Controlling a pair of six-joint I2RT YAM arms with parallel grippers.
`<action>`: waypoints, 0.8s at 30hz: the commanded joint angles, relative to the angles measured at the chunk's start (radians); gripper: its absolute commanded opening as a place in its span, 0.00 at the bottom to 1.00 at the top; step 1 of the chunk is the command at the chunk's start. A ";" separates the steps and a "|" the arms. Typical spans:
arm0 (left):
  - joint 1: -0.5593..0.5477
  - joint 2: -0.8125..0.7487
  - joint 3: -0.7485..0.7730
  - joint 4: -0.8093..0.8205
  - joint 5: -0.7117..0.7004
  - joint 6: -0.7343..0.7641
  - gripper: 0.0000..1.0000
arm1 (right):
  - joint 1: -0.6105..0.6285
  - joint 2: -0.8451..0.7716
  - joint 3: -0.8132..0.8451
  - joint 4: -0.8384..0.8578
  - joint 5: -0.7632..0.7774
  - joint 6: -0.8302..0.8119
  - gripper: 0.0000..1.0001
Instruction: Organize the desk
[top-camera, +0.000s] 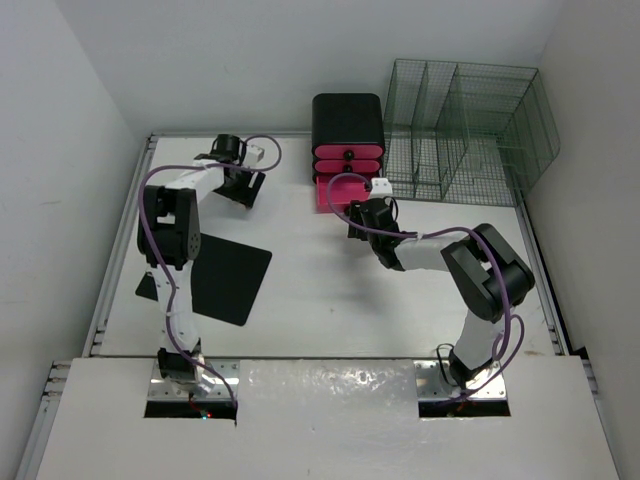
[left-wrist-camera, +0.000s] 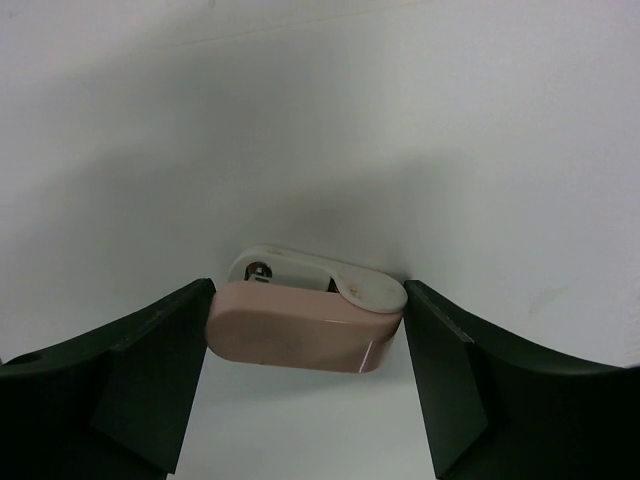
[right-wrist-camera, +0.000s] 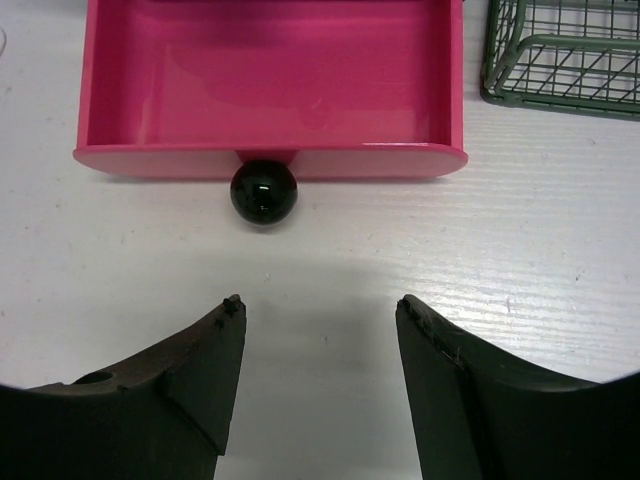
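The white table (top-camera: 330, 300) lies under both arms. The left end effector (left-wrist-camera: 307, 305) squeezes a small pink and white thing (left-wrist-camera: 300, 340), likely to carry it away. The right end effector (right-wrist-camera: 318, 310) is open. Just ahead of it is the black knob (right-wrist-camera: 264, 191) of the open pink drawer (right-wrist-camera: 270, 60). A green wire basket (right-wrist-camera: 560, 50) stands ahead on its right, so room there is tight.

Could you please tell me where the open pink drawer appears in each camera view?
Top external: open pink drawer at the foot of the drawer unit, rear centre.
Left wrist: not in it.
Right wrist: across the top, black knob facing the open right gripper.
Shared landmark: green wire rack, right of the drawer in both.
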 joint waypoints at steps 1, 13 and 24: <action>0.008 0.010 0.049 0.022 0.009 0.036 0.73 | 0.006 -0.034 0.012 0.005 0.025 -0.013 0.61; 0.006 -0.042 0.060 -0.062 0.038 0.030 0.33 | 0.006 -0.080 -0.002 -0.020 0.051 -0.031 0.61; -0.179 -0.208 0.073 -0.148 0.022 0.050 0.29 | -0.045 -0.251 -0.086 -0.060 0.099 0.008 0.66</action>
